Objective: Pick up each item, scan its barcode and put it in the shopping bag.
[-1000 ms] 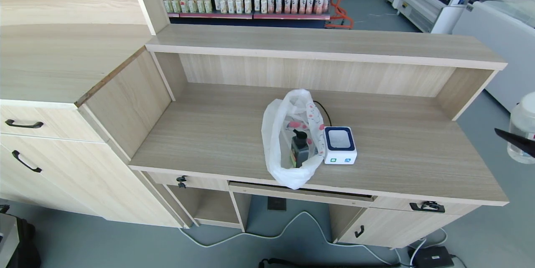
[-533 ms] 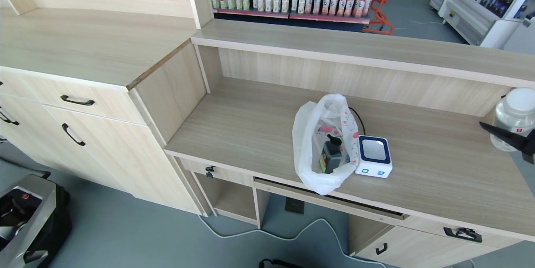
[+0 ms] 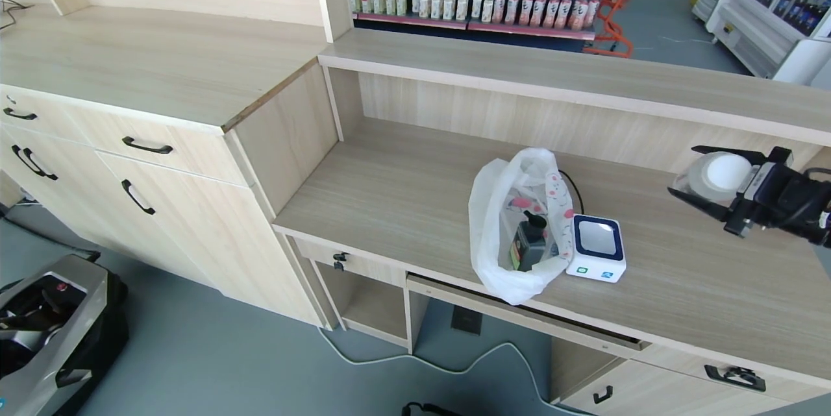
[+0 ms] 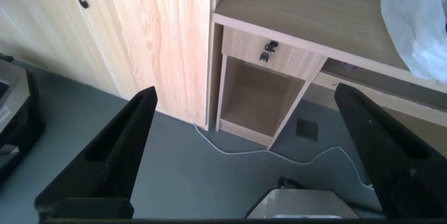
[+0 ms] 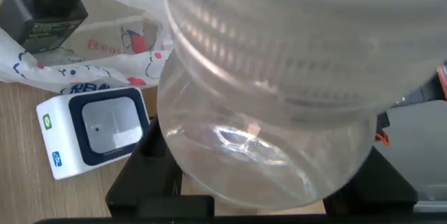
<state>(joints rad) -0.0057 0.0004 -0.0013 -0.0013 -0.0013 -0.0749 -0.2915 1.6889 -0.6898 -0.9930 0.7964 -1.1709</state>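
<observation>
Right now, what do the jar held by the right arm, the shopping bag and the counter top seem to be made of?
Clear round jar: glossy see-through plastic, possibly glass; ribbed wall with highlights.
Thin white shopping bag: crinkled translucent plastic film; soft folds.
Pale counter top: matt wood-grain board, likely laminate; even streaks.

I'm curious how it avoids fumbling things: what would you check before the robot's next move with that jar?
1. The right pincer grips the jar: ok.
2. The scanner has its window uncovered: ok.
3. The jar's barcode faces the scanner: cannot tell.
4. The shopping bag stands open beside the scanner: ok.
5. There is room in the bag next to the pump bottle: cannot tell.
6. The left pincer is open, off the counter: ok.
</observation>
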